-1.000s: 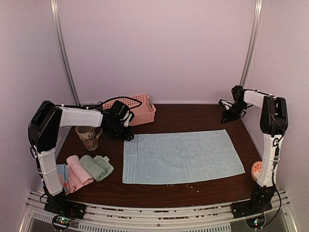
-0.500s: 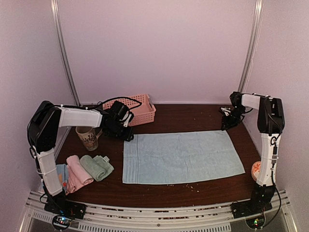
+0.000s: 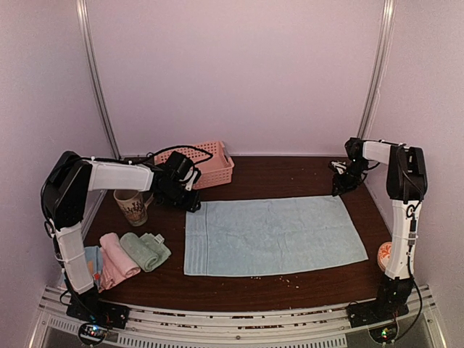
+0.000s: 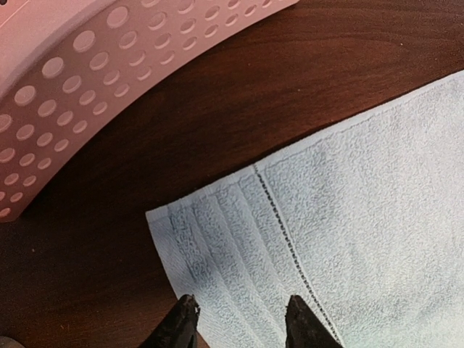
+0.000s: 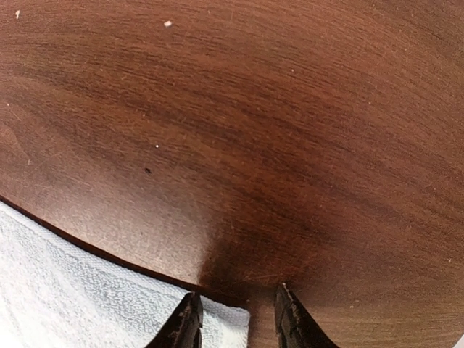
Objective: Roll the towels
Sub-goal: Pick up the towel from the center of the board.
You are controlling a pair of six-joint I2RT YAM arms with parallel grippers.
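A light blue towel (image 3: 272, 232) lies spread flat in the middle of the table. My left gripper (image 3: 191, 202) is low at its far left corner. In the left wrist view that gripper (image 4: 241, 303) is open, its fingertips apart just above the towel's (image 4: 348, 217) hemmed end. My right gripper (image 3: 339, 187) is low at the far right corner. In the right wrist view it (image 5: 238, 293) is open, and the towel's corner (image 5: 225, 319) lies between its tips, unclamped. A rolled pink towel (image 3: 118, 254) and a rolled sage green towel (image 3: 145, 250) lie at the front left.
A pink perforated basket (image 3: 210, 165) stands just behind the left gripper, close to it in the left wrist view (image 4: 87, 87). A mug (image 3: 133, 206) stands left of the towel. A small orange and white object (image 3: 386, 254) sits by the right arm's lower link.
My right gripper has dropped and moved slightly toward the front onto the towel's far right corner, its jaws a little wider. The left gripper and the towel have not moved.
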